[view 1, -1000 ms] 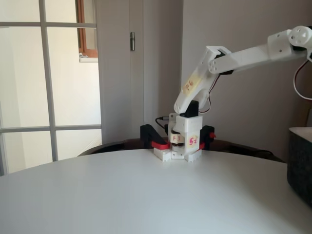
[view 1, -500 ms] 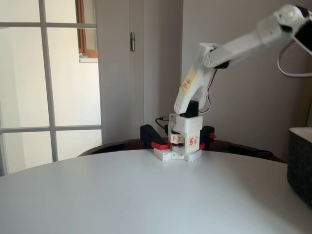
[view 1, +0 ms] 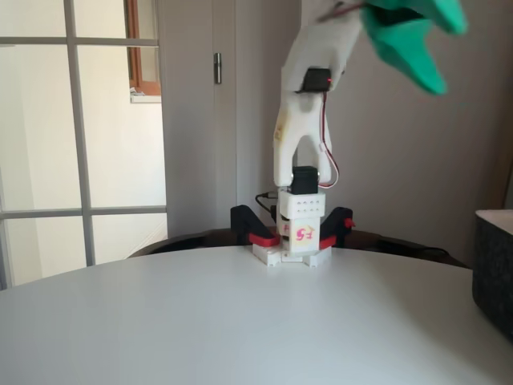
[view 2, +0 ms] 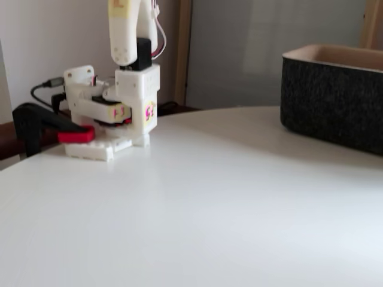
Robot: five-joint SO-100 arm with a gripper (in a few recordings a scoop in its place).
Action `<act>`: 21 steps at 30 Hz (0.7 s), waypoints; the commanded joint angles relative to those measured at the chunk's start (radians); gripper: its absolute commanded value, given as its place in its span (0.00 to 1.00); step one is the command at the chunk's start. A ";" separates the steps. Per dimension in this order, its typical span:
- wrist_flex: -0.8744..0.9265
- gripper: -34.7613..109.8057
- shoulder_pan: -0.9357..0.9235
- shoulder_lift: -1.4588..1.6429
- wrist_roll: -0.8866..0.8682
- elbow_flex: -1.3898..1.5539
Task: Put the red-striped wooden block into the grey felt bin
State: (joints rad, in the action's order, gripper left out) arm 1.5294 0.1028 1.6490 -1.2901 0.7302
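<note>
Though the white counter (view 2: 209, 197) lies bare in front, the grey felt bin (view 2: 335, 101) stands at its right edge in both fixed views; the block's place cannot be told. Farther back the arm rears high; the green end effector (view 1: 417, 40) is blurred, fingers seemingly spread, nothing visibly held. Judged step: release done or arm resetting; next, confirm the block sits inside the bin.
</note>
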 commanded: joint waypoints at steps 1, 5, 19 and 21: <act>0.008 0.38 -0.127 0.104 -0.143 -0.003; 0.000 0.38 -0.341 0.190 -0.230 0.120; -0.026 0.32 -0.856 0.360 -0.035 0.769; -0.086 0.32 -0.881 0.402 -0.015 0.916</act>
State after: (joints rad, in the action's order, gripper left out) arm 1.4803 -0.7363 1.9650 -1.3192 1.4772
